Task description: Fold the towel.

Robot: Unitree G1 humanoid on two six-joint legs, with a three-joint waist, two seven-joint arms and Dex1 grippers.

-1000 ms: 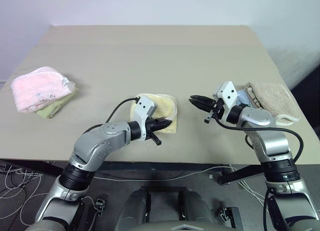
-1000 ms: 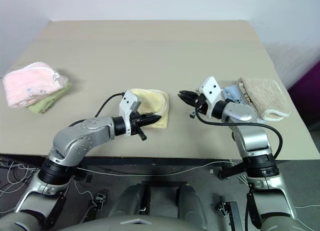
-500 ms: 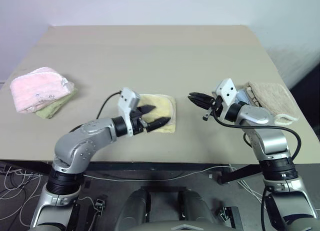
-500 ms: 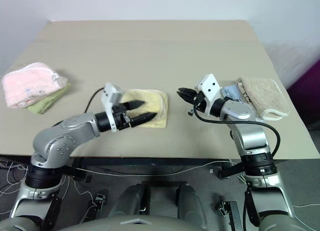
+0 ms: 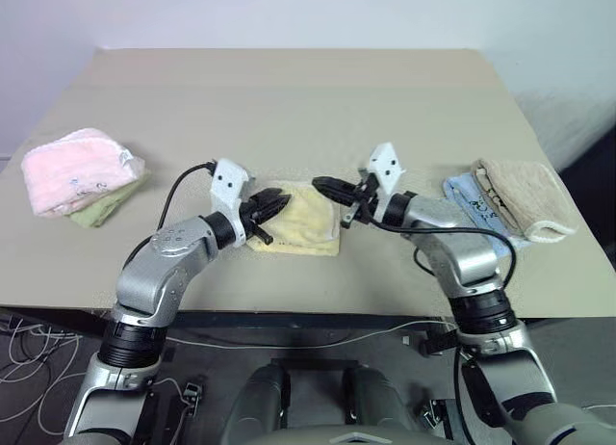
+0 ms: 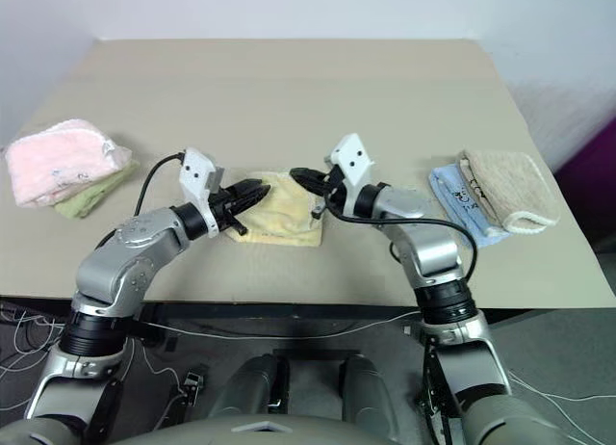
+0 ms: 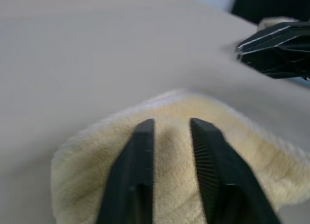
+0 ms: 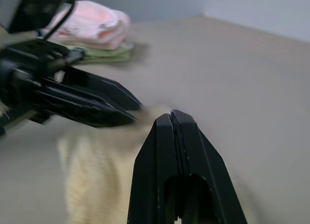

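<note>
The towel (image 5: pixel 306 228), pale yellow, lies folded into a small square near the table's front edge. My left gripper (image 5: pixel 279 202) hovers over its left side, pointing right. In the left wrist view its fingers (image 7: pixel 145 151) stand a narrow gap apart above the terry pile (image 7: pixel 97 146), with nothing between them. My right gripper (image 5: pixel 320 185) is shut, and its fingertips (image 8: pixel 169 118) are pressed together. It points left at the towel's far right corner, just above it. The two grippers' tips nearly face each other over the towel.
A fluffy pink towel (image 5: pixel 75 168) lies on a green one (image 5: pixel 111 206) at the table's left edge. On the right, a beige towel (image 5: pixel 527 196) overlaps a light blue cloth (image 5: pixel 470 199). The tan table (image 5: pixel 289 98) stretches far behind.
My left gripper opened wide, moved from the towel's front right to its left side and narrowed again. My right gripper swung left to the towel's far right corner, uncovering the blue cloth.
</note>
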